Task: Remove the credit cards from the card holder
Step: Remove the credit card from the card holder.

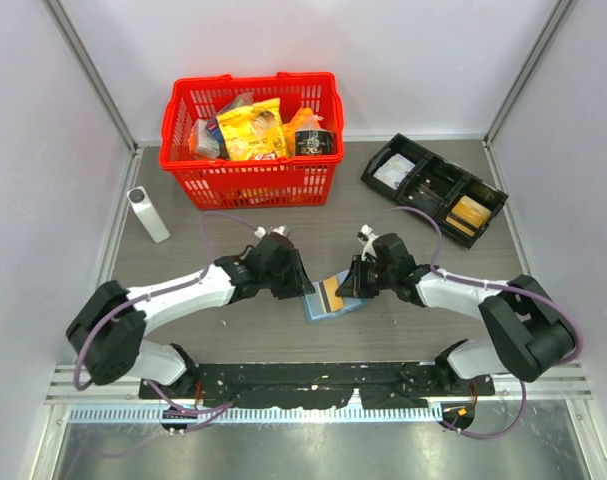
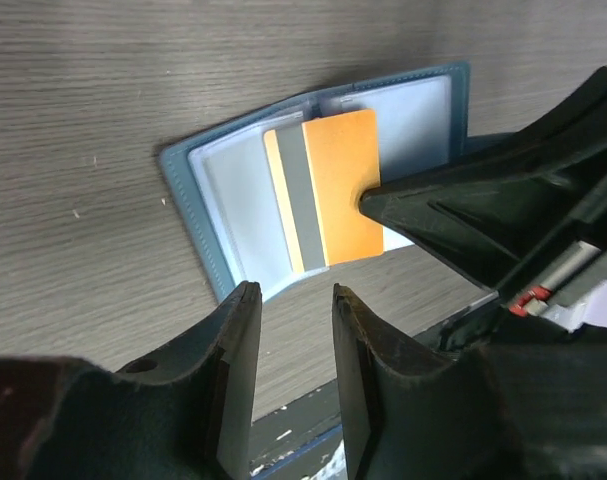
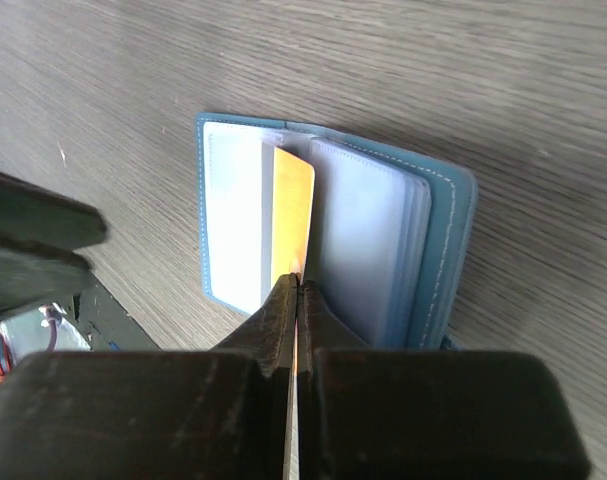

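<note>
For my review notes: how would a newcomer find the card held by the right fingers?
Start at the red basket at the back, then come forward to the open blue wallet lying flat. The card sticks out of its pale sleeves, pinched by the right fingers: orange-gold with a grey stripe, the only bright thing there.
</note>
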